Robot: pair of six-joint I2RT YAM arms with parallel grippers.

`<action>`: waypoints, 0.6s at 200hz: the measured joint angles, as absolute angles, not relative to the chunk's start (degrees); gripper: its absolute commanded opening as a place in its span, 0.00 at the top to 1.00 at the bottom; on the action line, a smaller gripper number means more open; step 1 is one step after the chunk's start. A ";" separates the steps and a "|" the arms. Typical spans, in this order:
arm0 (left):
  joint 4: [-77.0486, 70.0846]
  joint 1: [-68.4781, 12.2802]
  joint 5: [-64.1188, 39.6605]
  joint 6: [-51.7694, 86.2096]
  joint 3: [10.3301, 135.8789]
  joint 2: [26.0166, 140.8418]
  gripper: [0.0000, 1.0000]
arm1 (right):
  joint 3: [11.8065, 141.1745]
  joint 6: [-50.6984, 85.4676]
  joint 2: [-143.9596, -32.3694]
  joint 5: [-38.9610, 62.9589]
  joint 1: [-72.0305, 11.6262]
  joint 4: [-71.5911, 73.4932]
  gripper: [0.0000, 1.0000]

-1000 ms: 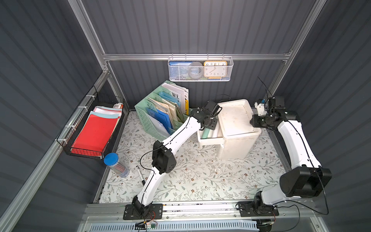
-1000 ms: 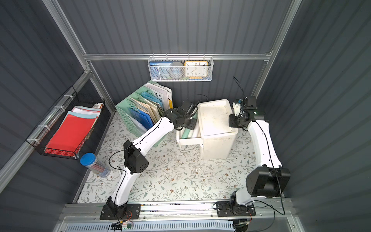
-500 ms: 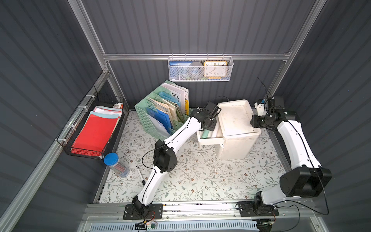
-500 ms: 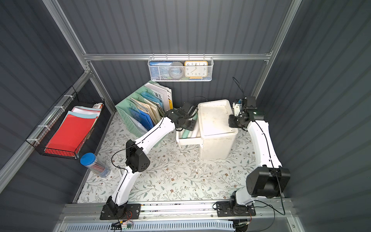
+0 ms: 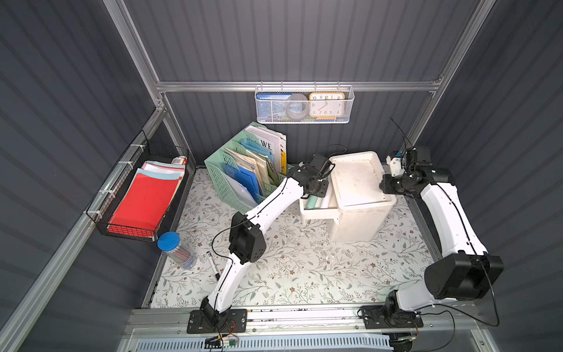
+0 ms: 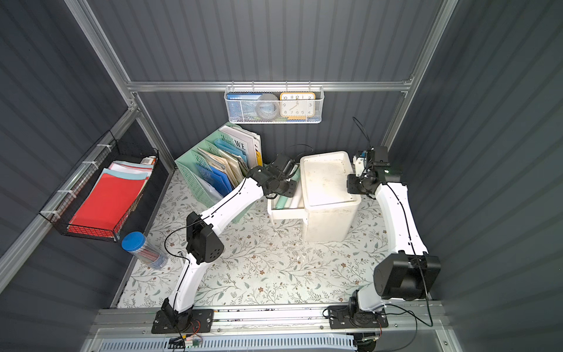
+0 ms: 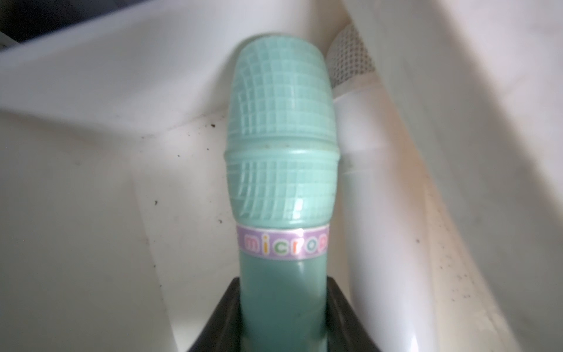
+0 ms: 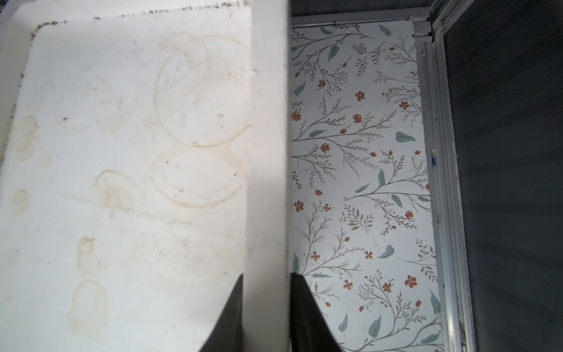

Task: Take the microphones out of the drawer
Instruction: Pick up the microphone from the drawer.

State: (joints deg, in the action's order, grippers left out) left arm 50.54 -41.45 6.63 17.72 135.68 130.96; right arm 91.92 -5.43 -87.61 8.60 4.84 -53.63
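While the drawer (image 5: pixel 318 211) stands open from the side of the white cabinet (image 5: pixel 359 186) that faces the file rack (image 5: pixel 240 179), the mint microphone (image 7: pixel 280 146) sits inside it. Its gridded head points into a drawer corner. The left gripper (image 7: pixel 281 307) is clenched on the microphone's smooth handle just below the lilac label band, one black finger (image 7: pixel 222 311) pressed to each side. Whether the microphone rests on the drawer floor or is raised off it cannot be told. A white item with a mesh end (image 7: pixel 374 183) lies alongside, touching the microphone's head. In both top views a strip of the mint handle (image 5: pixel 313 202) shows past the left wrist. The right gripper (image 8: pixel 266 289) is clamped on the cabinet's raised top rim (image 8: pixel 268 146), a finger on either face of it, above the floral mat (image 8: pixel 359 183).
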 measured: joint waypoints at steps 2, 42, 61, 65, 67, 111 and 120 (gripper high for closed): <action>50.48 -41.45 6.61 17.78 135.68 130.87 0.74 | 91.92 -5.41 -87.61 8.58 4.84 -53.63 0.94; 49.63 -41.65 7.29 19.59 135.68 129.12 0.75 | 91.92 -5.30 -87.61 8.34 4.78 -53.60 0.94; 49.08 -41.74 7.60 20.38 135.61 128.60 0.75 | 91.92 -5.17 -87.61 8.32 4.75 -53.60 0.94; 48.99 -41.76 7.66 20.53 135.61 128.49 0.75 | 91.92 -5.15 -87.61 8.32 4.75 -53.60 0.94; 48.97 -41.76 7.68 20.58 135.61 128.44 0.75 | 91.92 -5.15 -87.61 8.32 4.75 -53.60 0.94; 48.36 -41.74 9.02 21.98 135.57 126.37 0.75 | 91.90 -4.40 -87.55 7.81 4.56 -53.56 0.94; 48.01 -41.74 9.28 22.24 135.48 125.71 0.75 | 91.79 -4.21 -87.44 7.55 4.49 -53.47 0.95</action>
State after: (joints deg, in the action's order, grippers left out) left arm 48.01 -41.74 9.28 22.24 135.48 125.71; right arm 91.79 -4.21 -87.44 7.55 4.49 -53.47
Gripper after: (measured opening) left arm 0.382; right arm 0.218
